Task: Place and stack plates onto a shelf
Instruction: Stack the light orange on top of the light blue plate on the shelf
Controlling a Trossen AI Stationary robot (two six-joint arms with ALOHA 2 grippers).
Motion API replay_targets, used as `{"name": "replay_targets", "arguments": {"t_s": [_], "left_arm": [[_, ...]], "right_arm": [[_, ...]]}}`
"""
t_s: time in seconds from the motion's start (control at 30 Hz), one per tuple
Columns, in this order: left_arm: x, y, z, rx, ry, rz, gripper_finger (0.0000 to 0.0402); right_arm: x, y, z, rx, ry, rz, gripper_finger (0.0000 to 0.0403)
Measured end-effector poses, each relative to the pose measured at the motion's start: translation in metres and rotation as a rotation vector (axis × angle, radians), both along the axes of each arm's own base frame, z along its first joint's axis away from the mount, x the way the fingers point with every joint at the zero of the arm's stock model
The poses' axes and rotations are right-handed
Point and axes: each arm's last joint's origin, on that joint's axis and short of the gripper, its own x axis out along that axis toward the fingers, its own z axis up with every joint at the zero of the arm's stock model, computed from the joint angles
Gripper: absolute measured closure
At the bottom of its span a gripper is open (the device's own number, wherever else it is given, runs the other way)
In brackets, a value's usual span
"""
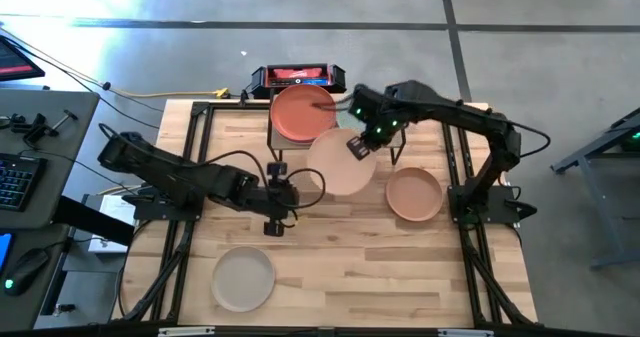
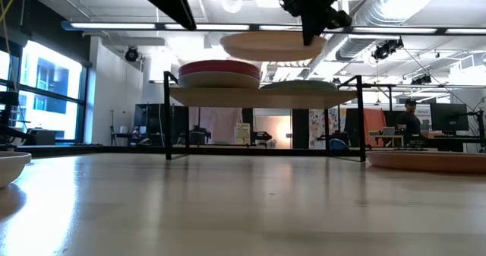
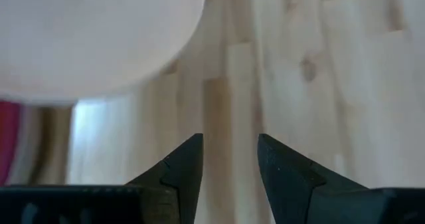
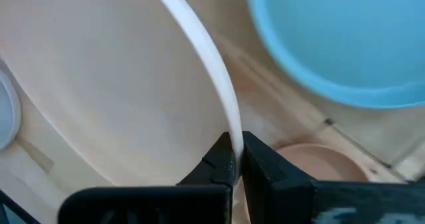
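Observation:
The shelf (image 2: 262,98) stands at the table's far middle. A terracotta plate (image 1: 303,112) tops a stack on its left half, and a pale teal plate (image 4: 339,38) lies on its right half. My right gripper (image 1: 357,147) is shut on a pale pink plate (image 1: 340,164), which hangs above the shelf's near edge (image 2: 269,47). My left gripper (image 1: 274,225) hovers open over the table's middle, nothing between its fingers (image 3: 229,157). A peach plate (image 1: 414,194) and an off-white plate (image 1: 244,277) rest on the table. My right gripper pinches the pale pink plate's rim (image 4: 230,134) between its two fingers, at the plate's far right edge. The fingers come steeply from above, one on the plate's inner side and one on its outer. The plate hangs clear, roughly level, higher than the plates on the shelf.
A red-and-black box (image 1: 297,76) sits beyond the shelf at the table's far edge. Black frame rails (image 1: 470,247) run along the table's left and right sides. Bare wood shows between the off-white plate and the peach plate.

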Motion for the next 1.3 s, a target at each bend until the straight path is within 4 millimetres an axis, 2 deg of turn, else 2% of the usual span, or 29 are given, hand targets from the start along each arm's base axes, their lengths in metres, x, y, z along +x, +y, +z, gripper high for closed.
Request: {"name": "replay_targets", "arguments": {"t_s": [0.17, 0.4, 0.6, 0.8, 0.97, 1.1, 1.3], "left_arm": [[-0.007, 0.009, 0.006, 0.091, -0.012, 0.071, 0.0268], [-0.007, 0.022, 0.008, 0.126, -0.011, 0.134, 0.0268], [-0.006, 0.035, 0.008, 0.128, -0.002, 0.177, 0.0268], [-0.004, 0.049, 0.008, 0.128, 0.001, 0.228, 0.0268], [-0.003, 0.060, 0.008, 0.128, 0.003, 0.265, 0.0268], [-0.003, 0.068, 0.008, 0.126, 0.005, 0.291, 0.0268], [-0.003, 0.074, 0.008, 0.124, 0.007, 0.313, 0.0268]], "right_arm": [[-0.016, -0.022, 0.027, -0.033, -0.044, -0.025, 0.0402], [-0.046, -0.067, 0.059, -0.074, -0.144, -0.079, 0.0403], [-0.076, -0.105, 0.067, -0.050, -0.204, -0.137, 0.0403], [-0.104, -0.140, 0.056, 0.000, -0.198, -0.245, 0.0403], [-0.122, -0.159, 0.038, 0.082, -0.190, -0.314, 0.0403], [-0.127, -0.169, 0.017, 0.149, -0.180, -0.338, 0.0403], [-0.128, -0.173, -0.016, 0.273, -0.167, -0.341, 0.0403]]}}
